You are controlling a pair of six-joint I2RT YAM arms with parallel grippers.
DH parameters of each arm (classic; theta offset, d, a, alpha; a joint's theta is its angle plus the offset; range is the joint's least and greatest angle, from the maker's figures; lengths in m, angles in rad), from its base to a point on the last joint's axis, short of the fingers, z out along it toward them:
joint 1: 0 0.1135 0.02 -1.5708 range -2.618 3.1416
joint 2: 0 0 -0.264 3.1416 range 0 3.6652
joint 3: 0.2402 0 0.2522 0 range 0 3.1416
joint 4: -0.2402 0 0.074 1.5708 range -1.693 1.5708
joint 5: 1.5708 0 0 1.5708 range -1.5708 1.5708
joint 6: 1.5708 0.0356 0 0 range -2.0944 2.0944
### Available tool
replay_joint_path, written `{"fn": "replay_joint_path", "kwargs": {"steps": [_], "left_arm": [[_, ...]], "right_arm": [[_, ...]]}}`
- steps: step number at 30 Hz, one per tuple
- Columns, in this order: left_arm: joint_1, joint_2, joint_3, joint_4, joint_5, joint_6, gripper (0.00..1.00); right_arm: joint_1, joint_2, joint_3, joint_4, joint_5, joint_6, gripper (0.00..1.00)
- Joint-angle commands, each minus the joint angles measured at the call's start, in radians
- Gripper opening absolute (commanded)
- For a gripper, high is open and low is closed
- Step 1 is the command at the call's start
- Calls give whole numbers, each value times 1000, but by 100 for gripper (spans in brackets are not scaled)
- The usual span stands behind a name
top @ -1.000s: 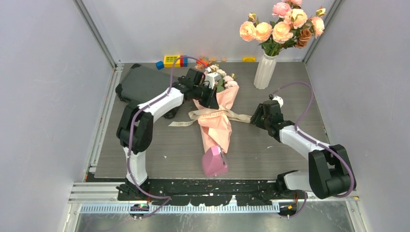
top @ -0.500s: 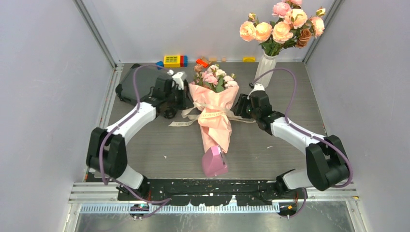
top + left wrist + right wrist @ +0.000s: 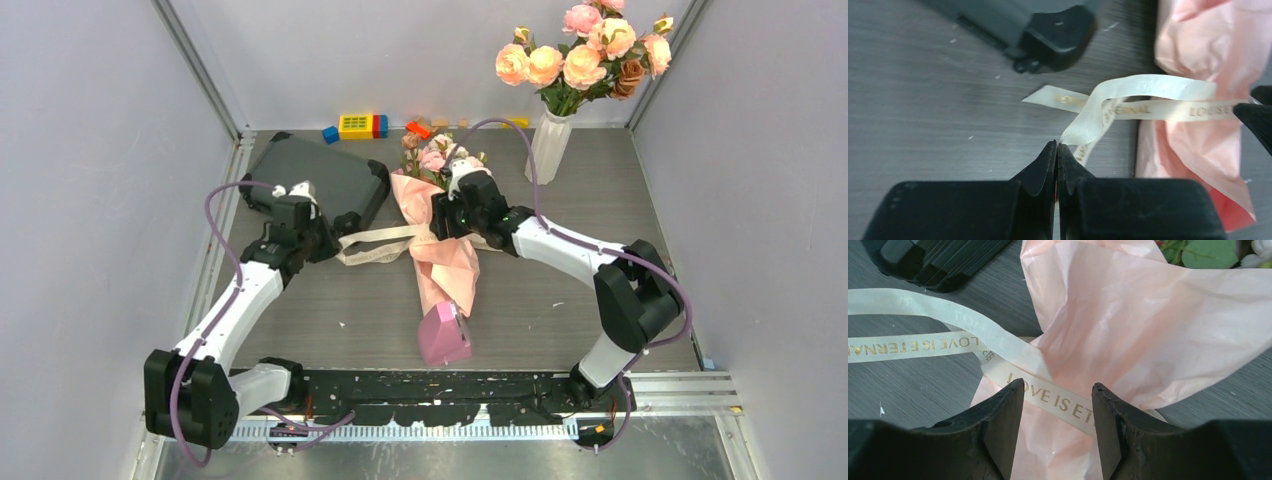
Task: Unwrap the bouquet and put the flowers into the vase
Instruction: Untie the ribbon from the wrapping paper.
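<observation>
While the bouquet (image 3: 447,255) lies along the middle of the desk (image 3: 560,300), its flowers (image 3: 432,158) toward the far edge, its ribbon (image 3: 1143,97) runs left into the left claw (image 3: 1057,150), which is pinched tight on it. The right claw (image 3: 1058,390) hangs spread apart over the ribbon-crossed paper. The vase (image 3: 548,145) stands at the far right.

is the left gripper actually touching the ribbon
Touching. In the left wrist view the left gripper has its jaws shut on the ribbon, which comes out from between the fingertips and runs toward the bouquet.
</observation>
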Motion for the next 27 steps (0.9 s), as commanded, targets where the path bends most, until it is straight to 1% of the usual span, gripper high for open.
{"fn": "replay_joint_path", "kwargs": {"steps": [1,5,9,12,17,19,20,22,27], "left_arm": [[50,-48,-56,-35,-94,-101,6],[103,-55,-103,-38,-98,-113,8],[162,-52,-138,-42,-81,-111,9],[192,-54,-153,-34,-64,-103,19],[202,-42,-148,-23,-56,-91,41],[202,-30,-139,-14,-55,-88,46],[202,-22,-135,-4,-17,-88,49],[202,-1,-130,12,9,-89,52],[202,62,-130,48,52,-105,54]], "right_arm": [[22,41,93,-54,-8,-71,58],[37,48,89,-61,28,-80,60],[37,35,81,-85,164,-87,61],[37,19,66,-107,228,-96,62],[37,12,38,-132,259,-79,63],[37,6,21,-126,251,-56,64],[37,3,8,-121,244,-39,63],[37,-4,-3,-116,229,-21,63],[40,-17,-24,-111,249,9,56]]}}
